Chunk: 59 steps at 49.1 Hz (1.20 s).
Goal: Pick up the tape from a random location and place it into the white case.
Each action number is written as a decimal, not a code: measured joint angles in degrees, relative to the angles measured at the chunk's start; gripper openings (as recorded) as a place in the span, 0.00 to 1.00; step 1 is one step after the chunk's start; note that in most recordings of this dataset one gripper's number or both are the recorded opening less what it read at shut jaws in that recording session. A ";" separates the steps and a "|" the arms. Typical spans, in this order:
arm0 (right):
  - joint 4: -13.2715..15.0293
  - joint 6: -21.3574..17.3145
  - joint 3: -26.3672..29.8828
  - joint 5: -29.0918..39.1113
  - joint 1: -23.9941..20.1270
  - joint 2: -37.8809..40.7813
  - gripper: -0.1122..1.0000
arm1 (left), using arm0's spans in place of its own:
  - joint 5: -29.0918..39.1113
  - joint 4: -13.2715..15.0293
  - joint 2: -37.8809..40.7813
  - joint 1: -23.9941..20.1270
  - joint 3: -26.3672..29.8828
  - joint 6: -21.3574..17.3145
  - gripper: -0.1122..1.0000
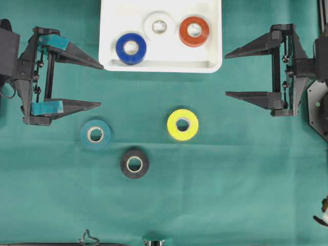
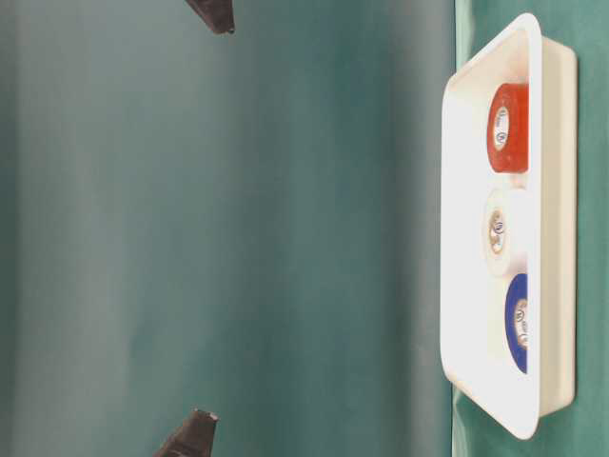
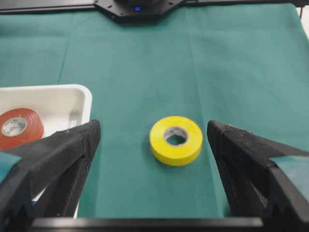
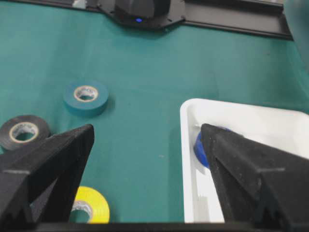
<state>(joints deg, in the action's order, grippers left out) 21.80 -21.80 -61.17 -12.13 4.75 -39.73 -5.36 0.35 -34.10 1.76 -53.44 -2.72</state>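
Jaws spread wide on both sides, holding nothing: left gripper point(image 1: 100, 84) parked at the left edge of the green surface point(image 1: 230, 195), right gripper point(image 1: 226, 73) mirrored at the right edge, fingertips of each aimed toward the middle. Probably a ready stance, leaving the centre unshadowed and either arm free to go for a roll. White case point(image 1: 109, 36) set at the far middle, between the two grippers, its near rim roughly level with their upper fingers; already carrying three rolls lying flat in a loose row: blue roll point(image 1: 130, 48) nearest the front left, white roll point(image 1: 159, 25) behind it, red roll point(image 1: 194, 31) to the right. Still out on the cloth, three more: yellow roll point(image 1: 182, 124) a little right of centre, teal roll point(image 1: 95, 134) just beyond the left gripper's lower finger, black roll point(image 1: 135, 163) nearer the front edge, between and below the other two. All three flat, holes up, well apart from one another, so fingers can likely straddle any one without nudging a neighbour. Yellow framed squarely between the left fingers in the left wrist view, so seemingly a straight reach for that arm. Open floor left in the case along its right front portion and far left corner; raised rim calls for a lift over before release. Plenty of bare cloth toward the front and right for swinging clear.
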 measured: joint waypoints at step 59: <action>0.00 0.00 1.58 -1.23 0.53 2.55 0.89 | -0.44 0.00 4.57 -1.32 2.90 0.00 0.99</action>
<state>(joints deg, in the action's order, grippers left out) 21.80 -21.80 -59.59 -13.36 5.27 -37.18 -5.80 0.35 -29.53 0.44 -50.54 -2.72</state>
